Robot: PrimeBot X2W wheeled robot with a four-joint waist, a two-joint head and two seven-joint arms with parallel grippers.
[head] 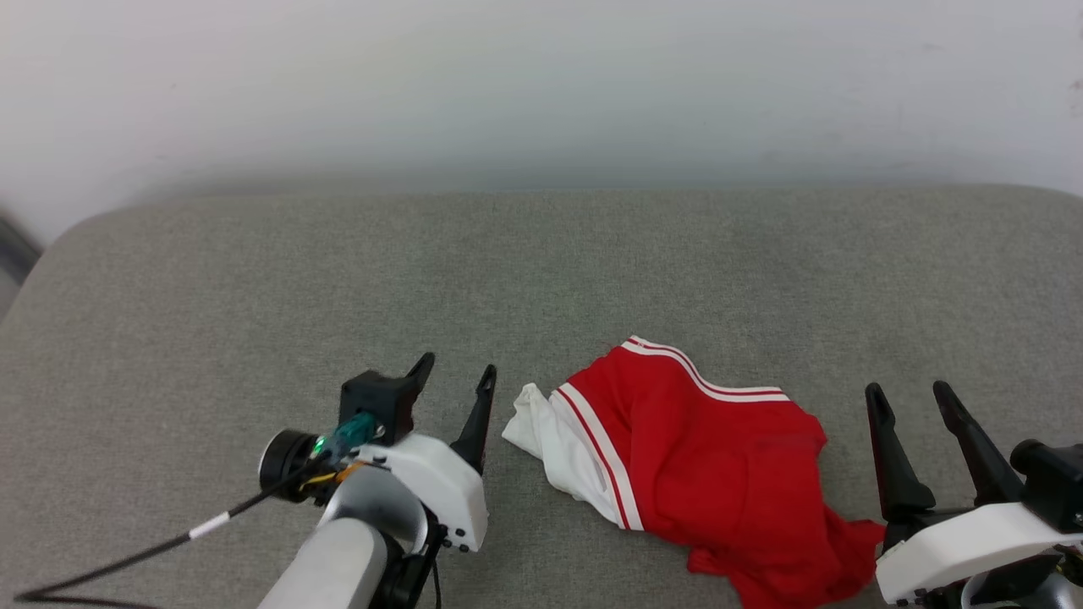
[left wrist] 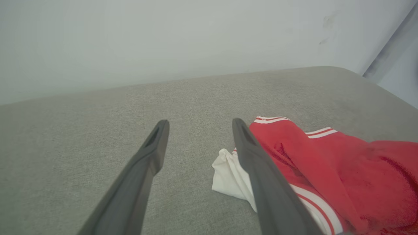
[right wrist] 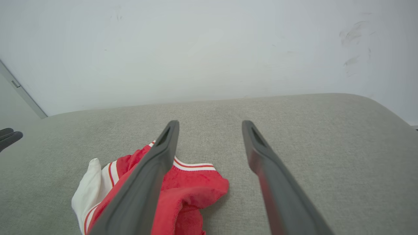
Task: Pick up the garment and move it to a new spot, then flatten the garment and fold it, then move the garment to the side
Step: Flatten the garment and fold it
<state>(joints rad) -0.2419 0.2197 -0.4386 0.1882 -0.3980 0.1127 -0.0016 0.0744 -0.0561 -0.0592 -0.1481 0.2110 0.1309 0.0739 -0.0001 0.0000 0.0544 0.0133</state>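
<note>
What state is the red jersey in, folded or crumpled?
Crumpled: the garment lies bunched in a heap on the grey surface, white sleeve sticking out.

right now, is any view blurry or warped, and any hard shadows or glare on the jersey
Head view: soft even light, no glare, the garment sharp, faint shadows at its edges. Left wrist view: the left pincer goes soft toward the bottom edge, and the near red cloth looks smeared. Right wrist view: the right pincer likewise blurs low down; the grey cushion bows at its far edge, a wide-angle effect.
</note>
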